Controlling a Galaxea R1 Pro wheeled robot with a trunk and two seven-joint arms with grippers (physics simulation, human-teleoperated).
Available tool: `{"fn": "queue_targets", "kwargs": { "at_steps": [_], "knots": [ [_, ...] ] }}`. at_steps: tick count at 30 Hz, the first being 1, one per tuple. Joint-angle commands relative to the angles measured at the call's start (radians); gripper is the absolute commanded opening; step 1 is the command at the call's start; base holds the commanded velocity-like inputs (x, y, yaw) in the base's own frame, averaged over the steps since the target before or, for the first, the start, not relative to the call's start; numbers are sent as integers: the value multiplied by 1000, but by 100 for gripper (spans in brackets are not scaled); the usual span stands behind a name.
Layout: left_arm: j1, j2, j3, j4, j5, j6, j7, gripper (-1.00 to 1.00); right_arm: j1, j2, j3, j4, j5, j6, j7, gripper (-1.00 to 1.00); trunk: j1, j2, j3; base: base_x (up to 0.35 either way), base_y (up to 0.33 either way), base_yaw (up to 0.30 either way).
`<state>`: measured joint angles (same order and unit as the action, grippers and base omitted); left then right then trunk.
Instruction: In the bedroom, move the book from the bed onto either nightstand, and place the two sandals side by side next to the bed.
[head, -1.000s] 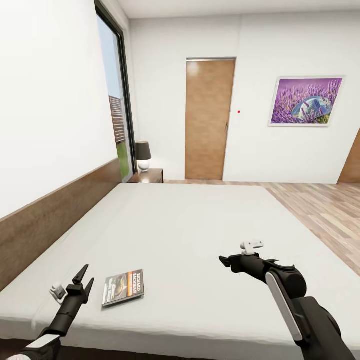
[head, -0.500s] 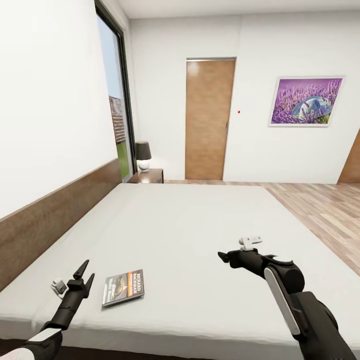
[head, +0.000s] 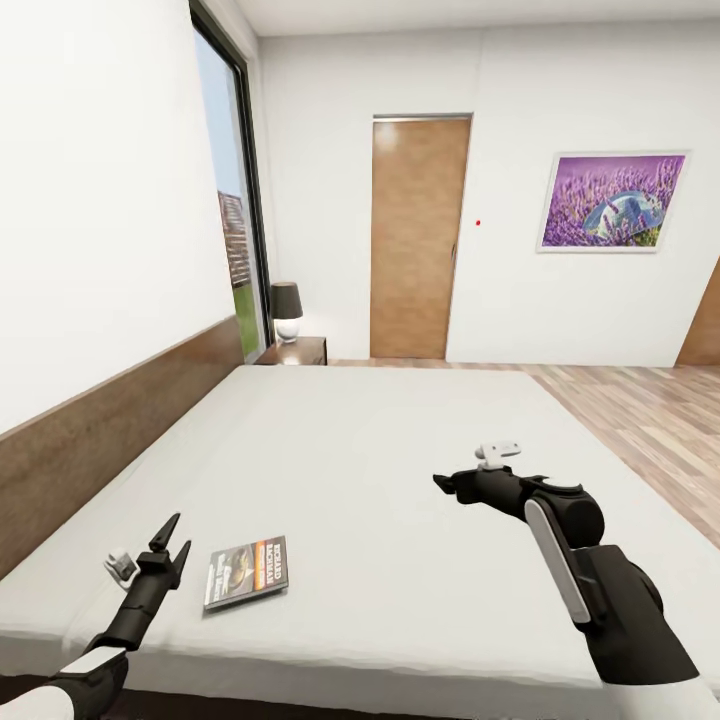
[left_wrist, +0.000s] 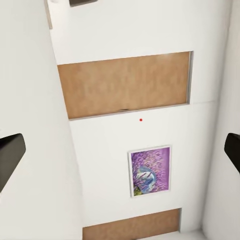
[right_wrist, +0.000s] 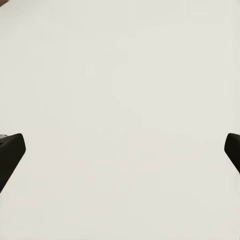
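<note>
Left gripper (head: 170, 538), lower left of head view: fingers spread apart, holding nothing, tips pointing up, arm rising from the bottom edge; book (head: 247, 572) lies flat on the bed (head: 350, 450) just beside it, not touching; right gripper (head: 445, 486), centre right: jaws apart in wrist view, empty, forearm reaching leftward over the mattress; nightstand (head: 297, 351) at far headboard corner.

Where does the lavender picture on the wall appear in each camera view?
Head view: the lavender picture hangs on the far wall, right of the wooden door.
Left wrist view: the lavender picture is on that same wall, past the red dot from the door.
Right wrist view: this camera faces the off-white top of the bed.
Shared landmark: the wooden door, in the head and left wrist views.
</note>
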<state>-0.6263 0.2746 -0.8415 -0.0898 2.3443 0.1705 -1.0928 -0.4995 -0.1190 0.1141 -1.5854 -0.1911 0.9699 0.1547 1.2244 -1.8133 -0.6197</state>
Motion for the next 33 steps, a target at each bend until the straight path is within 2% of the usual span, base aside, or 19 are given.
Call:
{"fn": "queue_targets", "kwargs": {
  "at_steps": [1,4,17,33],
  "knots": [
    [-1,0,-7,0,10,11,-2,100,-6,0,5,-1,0,6,2,100,4,-8,-4,0,0,0],
    [-2,1,-7,0,10,11,0,100,-14,0,15,-1,0,9,2,100,15,-29,-14,0,0,0],
    [-3,2,-7,0,10,11,3,100,-34,2,37,-1,1,13,1,100,15,-29,-14,0,0,0],
    [-3,2,-7,0,10,12,8,100,-36,12,39,-1,1,15,0,100,77,-141,-64,0,0,0]
  ]
}}
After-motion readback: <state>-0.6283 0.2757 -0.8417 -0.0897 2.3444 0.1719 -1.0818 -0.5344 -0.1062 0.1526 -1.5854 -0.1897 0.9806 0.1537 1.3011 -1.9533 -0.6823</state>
